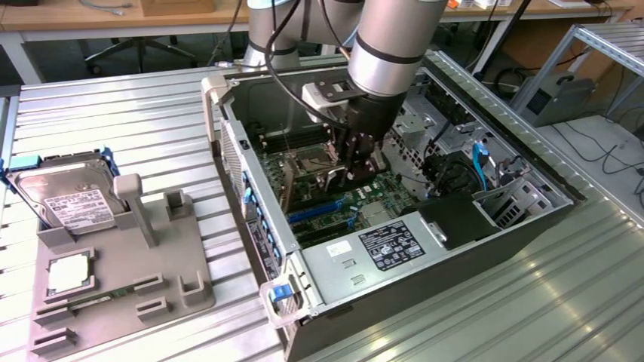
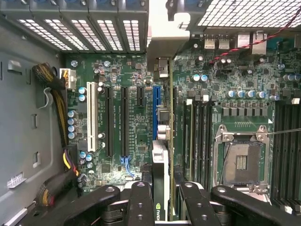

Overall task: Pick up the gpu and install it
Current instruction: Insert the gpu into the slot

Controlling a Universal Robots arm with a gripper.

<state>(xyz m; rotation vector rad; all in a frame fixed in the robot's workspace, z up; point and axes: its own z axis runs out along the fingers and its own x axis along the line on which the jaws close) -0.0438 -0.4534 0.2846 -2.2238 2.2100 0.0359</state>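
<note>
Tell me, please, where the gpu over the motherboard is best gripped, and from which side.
Grip the gpu by the long edge turned away from the motherboard, pinching its two flat faces, coming from the open side of the case. The card is thin and stands on edge, and the edge toward the board should stay free. The hand holds it so.

Ribbed silver sheet-metal tabletop (image 1: pixel 121 113) takes up the fgd, w/ soft glare on the slats toward the exterior view's lower right. Behind it a long light-wood desk w/ white metal frame (image 1: pixel 60 21) runs along the back. Black castor base of an office chair (image 1: pixel 131 49) sits under it, on dark floor (image 1: pixel 56 64). At the exterior view's right: bare aluminium-profile rack (image 1: pixel 604 45), grey box unit (image 1: pixel 559 98) just beside it, thin black cables (image 1: pixel 604 151) trailing nearby.
</note>
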